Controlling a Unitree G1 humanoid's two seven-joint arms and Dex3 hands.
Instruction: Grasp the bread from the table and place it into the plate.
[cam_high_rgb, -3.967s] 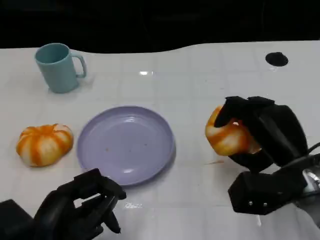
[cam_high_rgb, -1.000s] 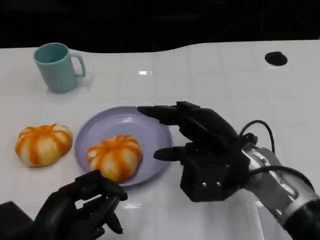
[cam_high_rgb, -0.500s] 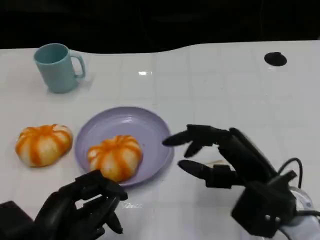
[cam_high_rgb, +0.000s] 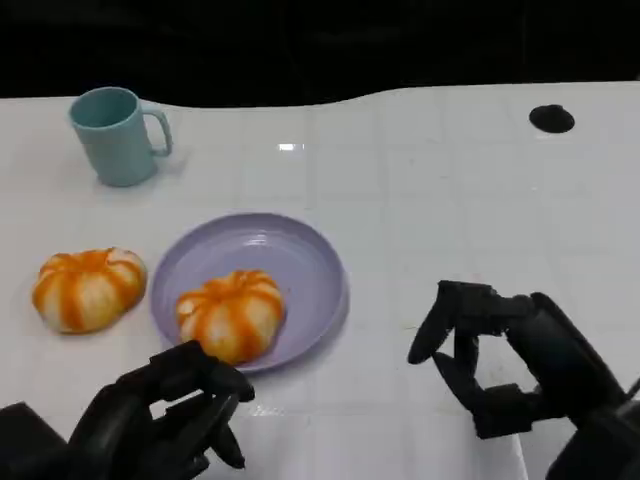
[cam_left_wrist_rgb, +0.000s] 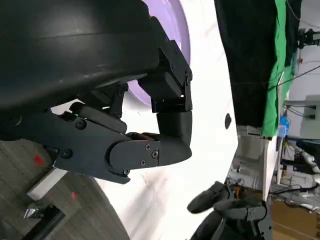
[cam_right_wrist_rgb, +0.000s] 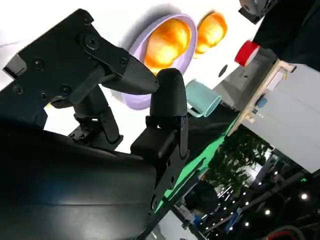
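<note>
On the table (cam_high_rgb: 450, 180), the plate (cam_high_rgb: 300, 250) holds one bread (cam_high_rgb: 231, 313); placement looks complete. My right hand (cam_high_rgb: 500, 365) hovers beside it, fingers nearly closed, holding nothing. My left hand (cam_high_rgb: 160, 420) is curled, likewise unladen.

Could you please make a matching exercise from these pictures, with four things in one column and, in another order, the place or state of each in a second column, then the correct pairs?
Things:
1. teal mug
2. bread on the plate
3. second bread
4. right hand

Places or states:
A. lies on the bare table, left of the purple plate
B. holds nothing, above the table to the right of the plate
C. stands upright at the far left of the table
D. rests inside the purple plate, on its near side

Pairs: 1-C, 2-D, 3-A, 4-B
</note>
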